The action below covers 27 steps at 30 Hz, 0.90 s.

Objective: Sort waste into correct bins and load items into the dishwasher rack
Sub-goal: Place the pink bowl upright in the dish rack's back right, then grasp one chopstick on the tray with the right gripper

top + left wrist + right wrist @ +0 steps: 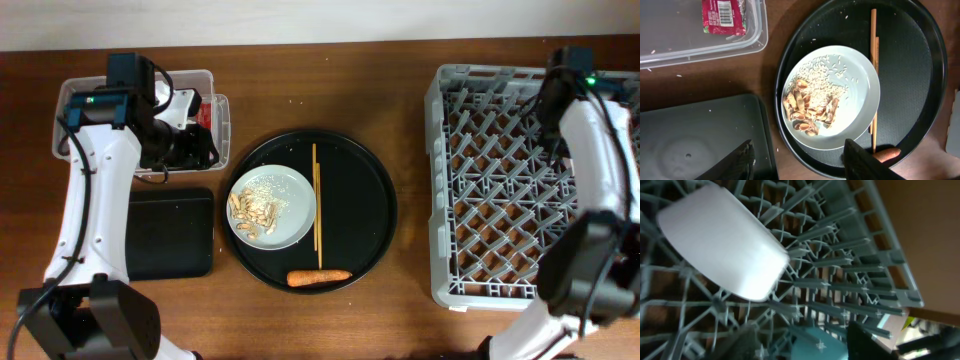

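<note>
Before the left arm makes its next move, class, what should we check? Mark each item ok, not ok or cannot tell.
1. Left gripper open, empty: ok.
2. Red snack wrapper inside clear tub: ok.
3. Grey plate free of peanut shells and rice crumbs: not ok.
4. Carrot binned: not ok, lies on round black tray.
5. White cup in dishwasher rack: ok.
6. Right gripper clear of light-blue cup: cannot tell.

Left fingers [862, 161] apart, right fingers [866, 341] apart — wide
</note>
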Available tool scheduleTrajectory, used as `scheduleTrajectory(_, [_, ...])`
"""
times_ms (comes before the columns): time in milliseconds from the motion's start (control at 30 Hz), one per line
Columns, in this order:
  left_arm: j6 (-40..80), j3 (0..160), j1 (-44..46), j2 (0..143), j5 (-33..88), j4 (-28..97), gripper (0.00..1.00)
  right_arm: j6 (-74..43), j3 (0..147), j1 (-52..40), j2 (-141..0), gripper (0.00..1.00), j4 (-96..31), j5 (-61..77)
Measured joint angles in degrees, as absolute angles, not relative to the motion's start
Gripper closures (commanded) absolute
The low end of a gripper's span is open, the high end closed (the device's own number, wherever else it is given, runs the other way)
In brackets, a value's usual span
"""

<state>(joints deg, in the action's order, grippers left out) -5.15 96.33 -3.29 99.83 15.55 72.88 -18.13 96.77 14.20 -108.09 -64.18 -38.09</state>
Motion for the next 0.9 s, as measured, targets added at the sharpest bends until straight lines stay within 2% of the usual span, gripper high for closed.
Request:
scheduleTrajectory(67, [-5.15,96.33,-3.29,99.83,15.55,72.97,0.38,-17.32,96.77,14.20,-102.15,0.11,-65.56,-33.08])
scheduleTrajectory(200, [-5.13,96.33,-3.29,99.83,15.57,73.08,0.35,-9.93,96.77,12.71,-94.45,0.11,-68.40,-5.69])
scheduleTrajectory(267, [-5.13,96.33,-3.29,99.83,15.55,73.10,0.35,-8.43,96.75,9.19,-94.32,0.11,-70.41,1.91])
scheduleTrajectory(333, [-5.13,96.33,-3.29,99.83,15.57,73.60,0.35,-7.40,96.73,0.91,-94.41,0.11,-72.03,7.64])
scheduleTrajectory(467, [-5.13,96.33,-3.29,99.83,15.57,74.17,0.35,-9.08,96.73,-15.90,-97.54,0.11,-71.22,9.78])
scheduleTrajectory(633, [-5.13,96.33,-3.29,99.83,15.55,74.41,0.35,-15.49,96.73,-27.97,-108.16,0.12,-70.61,8.29])
scheduleTrajectory(900, [-5.13,96.33,-3.29,99.83,15.55,74.43,0.35,-22.98,96.64,-38.37,-119.66,0.12,-70.19,3.95])
